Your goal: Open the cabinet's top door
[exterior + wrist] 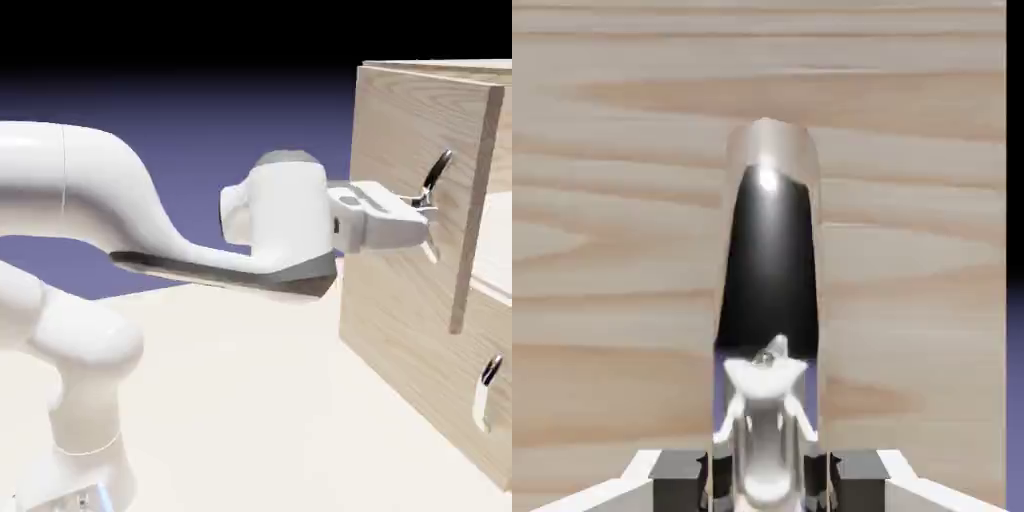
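I have the white two-finger gripper (428,222) closed around the curved silver-and-dark metal handle (770,300) of the pale light-wood top door (415,130), already swung ajar from the boxy cabinet (495,300); slick, rigid handle, so I grip mid-curve.

– Where's the arm (130,220)?
– It rises at the lower left and stretches level toward the right of the frame.
– And the gripper (428,226)?
– At right of centre, fingers (677,468) closed on the handle (768,300).

Glossy white rounded arm (110,200) (grey trim underneath), pale boxy gripper (425,225)
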